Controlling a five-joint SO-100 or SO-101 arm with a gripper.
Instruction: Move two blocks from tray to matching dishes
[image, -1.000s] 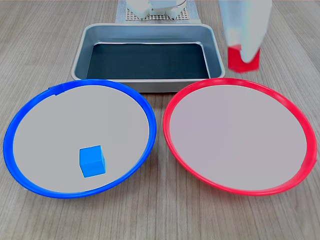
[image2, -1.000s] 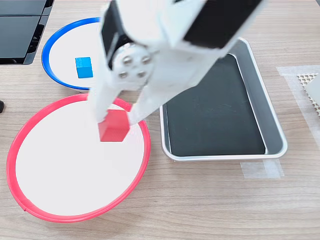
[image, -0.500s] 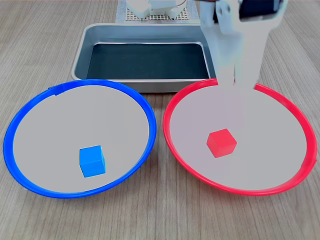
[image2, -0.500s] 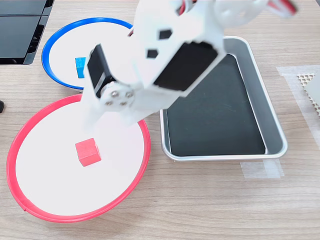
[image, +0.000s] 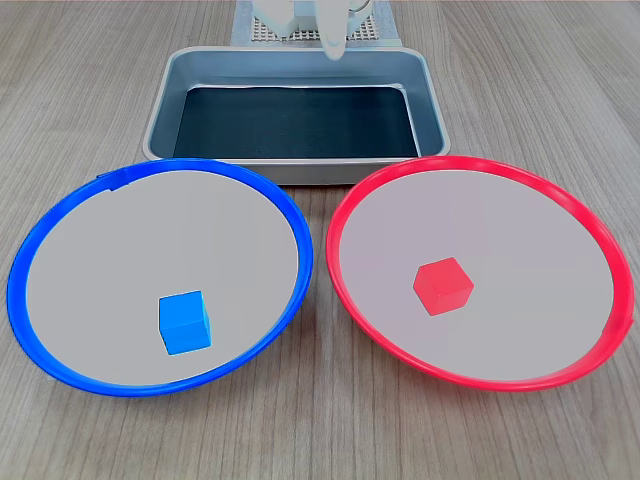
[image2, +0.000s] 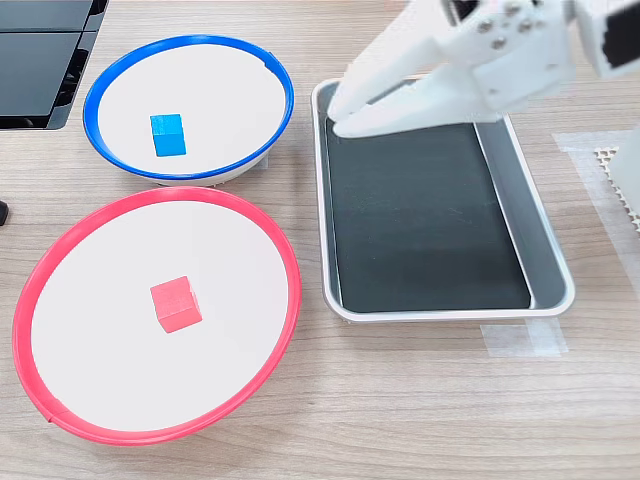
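- We are seeing the small red cube (image: 443, 286) lying free near the middle of the round red-rimmed dish (image: 345, 270); a second ago it was clamped in the white pincer (image2: 343, 113) above the dish's far edge.
- The pincer is now hanging over the rectangular grey metal tray (image2: 552, 262), clear of both dishes, its jaws slightly parted and holding nothing.
- In the first exterior view we are catching only a white tip at the top edge.
- The small bright blue cube (image: 185, 322) is sitting unmoved in the round blue-rimmed dish (image: 28, 258).
- The tray's black mat (image2: 425, 222) is showing no cube.
- We are judging both transfers done; the wooden desk (image: 320, 430) carries nothing left to move.
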